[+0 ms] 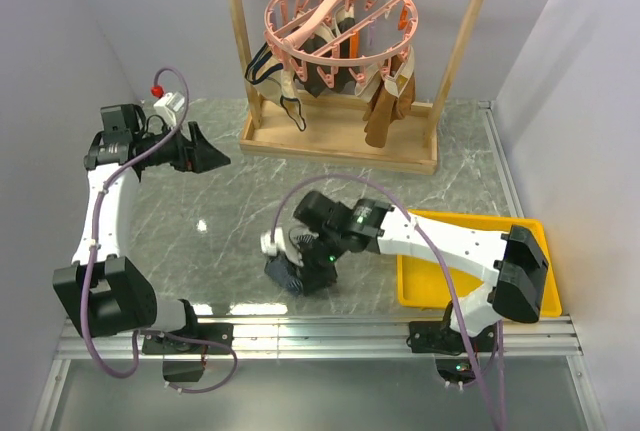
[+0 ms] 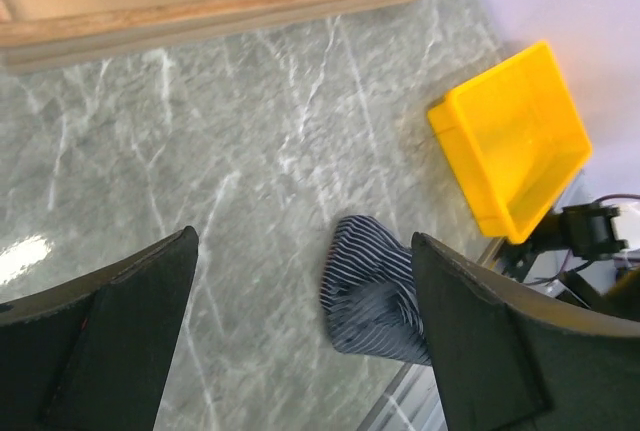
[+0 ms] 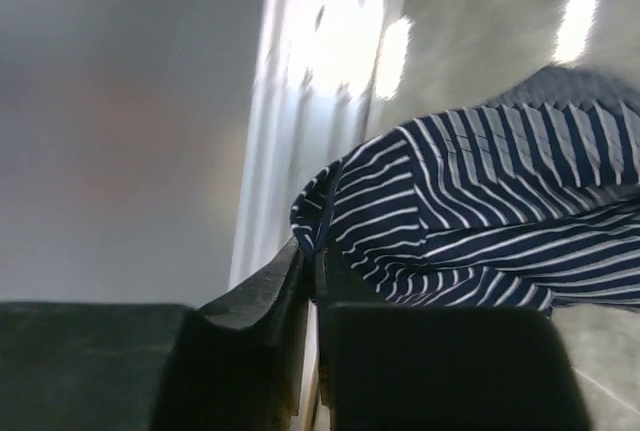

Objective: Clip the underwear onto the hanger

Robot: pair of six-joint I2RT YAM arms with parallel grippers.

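Observation:
The underwear [image 1: 285,273], navy with thin light stripes, hangs bunched over the marble table near the front edge. My right gripper [image 1: 300,266] holds it up. In the right wrist view the jaws [image 3: 312,261] stand almost together with a fold of the striped underwear [image 3: 480,211] caught at their tips. My left gripper [image 1: 215,158] hovers open at the left, well away, and its wrist view shows the underwear [image 2: 375,291] beyond its wide fingers [image 2: 303,241]. The pink round hanger [image 1: 340,21] hangs from the wooden rack at the back.
The wooden rack [image 1: 340,146] stands on its base at the back centre, with tan and black garments pegged under the hanger. A yellow bin [image 1: 420,296] sits at the right, also in the left wrist view [image 2: 510,141]. The table's metal front rail runs just in front of the underwear.

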